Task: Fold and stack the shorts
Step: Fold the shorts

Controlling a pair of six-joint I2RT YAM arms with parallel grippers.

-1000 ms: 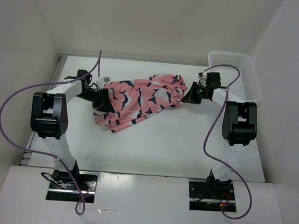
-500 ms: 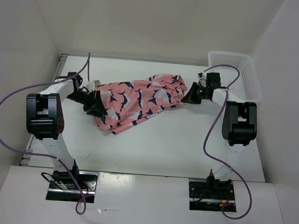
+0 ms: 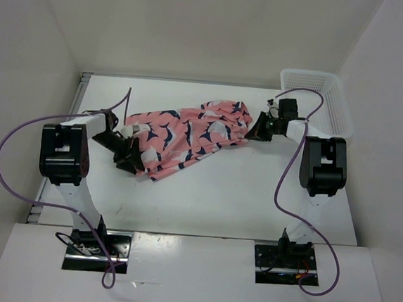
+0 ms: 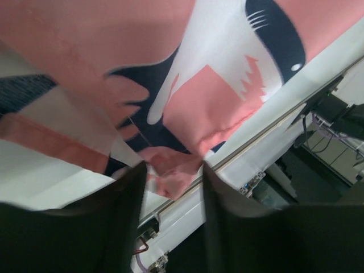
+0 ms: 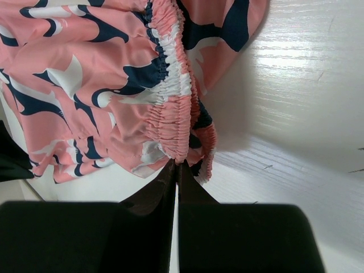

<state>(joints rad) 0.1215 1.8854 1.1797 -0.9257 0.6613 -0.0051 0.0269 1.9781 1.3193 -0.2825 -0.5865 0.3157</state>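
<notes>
The coral-pink shorts with navy and white whale shapes lie stretched slantwise across the table, waistband at the far right. My right gripper is shut on the gathered elastic waistband, pinched at the fingertips. My left gripper is at the near-left end of the shorts with its jaws apart. In the left wrist view a small fold of pink fabric lies between the two dark fingers, and neither finger presses on it. Printed cloth fills the upper part of that view.
A white mesh basket stands at the far right corner, just behind the right arm. Purple cables loop off both arms. White walls close in the table at the back and left, with a metal rail along the left edge.
My left gripper has moved toward the near-left end of the shorts and its jaws have spread wider. The shorts' left end now lies flatter and more drawn out. The right arm has stayed put.
</notes>
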